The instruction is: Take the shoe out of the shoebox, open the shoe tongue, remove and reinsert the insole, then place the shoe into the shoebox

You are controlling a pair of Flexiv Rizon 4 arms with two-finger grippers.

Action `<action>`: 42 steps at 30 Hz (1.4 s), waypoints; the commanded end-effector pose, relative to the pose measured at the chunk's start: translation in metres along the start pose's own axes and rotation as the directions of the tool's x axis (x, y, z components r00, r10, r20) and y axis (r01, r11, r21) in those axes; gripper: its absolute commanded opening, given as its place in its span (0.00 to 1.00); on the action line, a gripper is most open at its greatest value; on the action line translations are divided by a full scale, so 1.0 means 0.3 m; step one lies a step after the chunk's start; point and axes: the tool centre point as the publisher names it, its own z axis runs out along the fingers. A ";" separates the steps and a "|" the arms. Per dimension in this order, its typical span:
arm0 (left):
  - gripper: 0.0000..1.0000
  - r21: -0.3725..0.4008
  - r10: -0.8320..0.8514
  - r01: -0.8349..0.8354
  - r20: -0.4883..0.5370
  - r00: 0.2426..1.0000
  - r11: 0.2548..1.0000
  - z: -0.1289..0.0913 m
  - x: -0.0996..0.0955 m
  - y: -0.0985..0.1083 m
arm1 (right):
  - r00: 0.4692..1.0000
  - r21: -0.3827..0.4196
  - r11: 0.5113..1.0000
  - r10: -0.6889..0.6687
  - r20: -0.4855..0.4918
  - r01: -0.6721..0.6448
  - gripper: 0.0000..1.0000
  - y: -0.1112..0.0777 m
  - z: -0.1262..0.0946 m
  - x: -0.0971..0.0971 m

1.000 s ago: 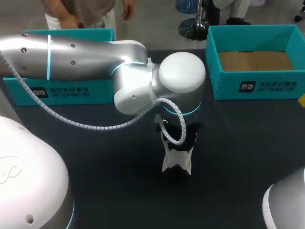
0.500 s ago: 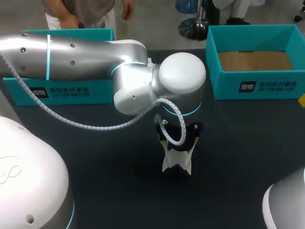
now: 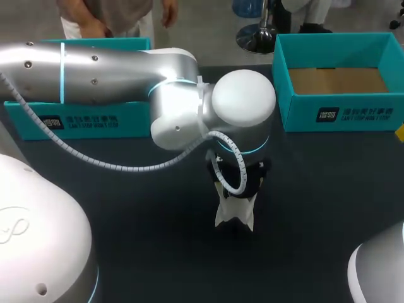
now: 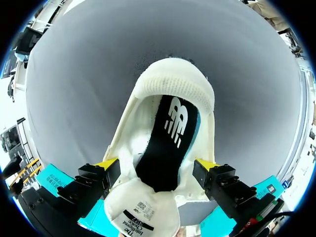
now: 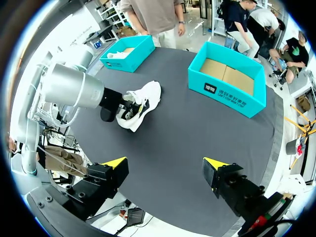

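A white shoe (image 3: 235,211) lies on the dark table near the middle, toe pointing toward the back edge. My left gripper (image 3: 238,182) hangs right over its tongue. In the left wrist view the shoe (image 4: 173,86) shows its black insole (image 4: 168,143) inside, and the tongue (image 4: 140,217) is folded back toward the wrist. The left gripper (image 4: 156,165) is open, one yellow tip on each side of the shoe's mouth, gripping nothing. My right gripper (image 5: 165,163) is open and empty, high above the table's near side, far from the shoe (image 5: 140,103).
An open teal shoebox (image 3: 338,104) with a bare cardboard floor stands at the back right. A second teal box (image 3: 82,117) sits at the back left, partly behind my left arm; in the right wrist view that box (image 5: 127,54) holds something white.
The left gripper's fingers have spread wider over the shoe's mouth. The left arm has shifted very slightly. The shoe and the right arm stay where they were.
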 end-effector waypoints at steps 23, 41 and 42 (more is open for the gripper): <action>1.00 -0.082 -0.015 0.014 -0.010 1.000 0.997 -0.120 0.012 0.114 | 1.000 0.006 1.000 0.000 -0.002 0.000 1.00 0.009 0.001 -0.004; 1.00 -0.151 -0.101 0.108 0.054 0.993 0.983 -0.299 0.016 0.340 | 1.000 0.006 1.000 0.000 -0.002 0.000 1.00 0.009 0.001 -0.004; 1.00 -0.131 -0.100 0.107 0.061 0.993 0.986 -0.303 0.016 0.345 | 1.000 0.006 1.000 0.000 -0.002 0.000 1.00 0.009 0.001 -0.004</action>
